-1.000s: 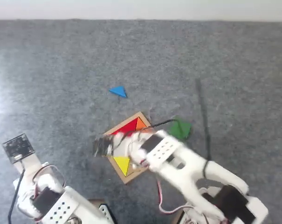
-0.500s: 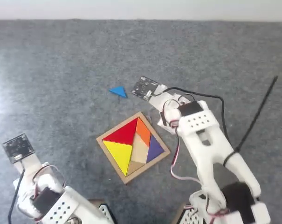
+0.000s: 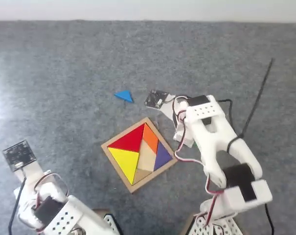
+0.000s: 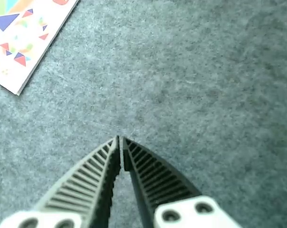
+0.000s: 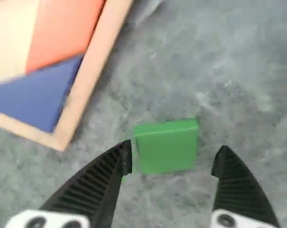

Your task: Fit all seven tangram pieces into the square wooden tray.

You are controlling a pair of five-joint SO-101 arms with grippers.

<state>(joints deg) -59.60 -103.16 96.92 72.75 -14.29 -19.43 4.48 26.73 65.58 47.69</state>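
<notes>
The square wooden tray [image 3: 107,147] lies turned like a diamond in the middle of the grey mat. It holds red [image 3: 129,139], orange [image 3: 149,137], yellow [image 3: 124,159] and purple [image 3: 162,156] pieces around a patch of bare wood. A small blue triangle [image 3: 124,96] lies loose on the mat beyond it. My right gripper [image 5: 174,159] hangs open just off the tray's right corner [image 5: 88,83], its fingers on either side of a green square [image 5: 167,145]. In the high view my right arm [image 3: 206,127] covers that square. My left gripper [image 4: 120,140] is shut over bare mat at the front left.
A white printed sheet [image 4: 20,35] with tangram pictures lies on the mat near my left gripper. A thin black cable [image 3: 258,95] rises behind the right arm. My left arm [image 3: 45,200] sits at the front left corner.
My right arm swung off the tray, first out toward the blue triangle, then back beside the tray's right corner. The tray's pieces are uncovered. The left arm has not moved.
</notes>
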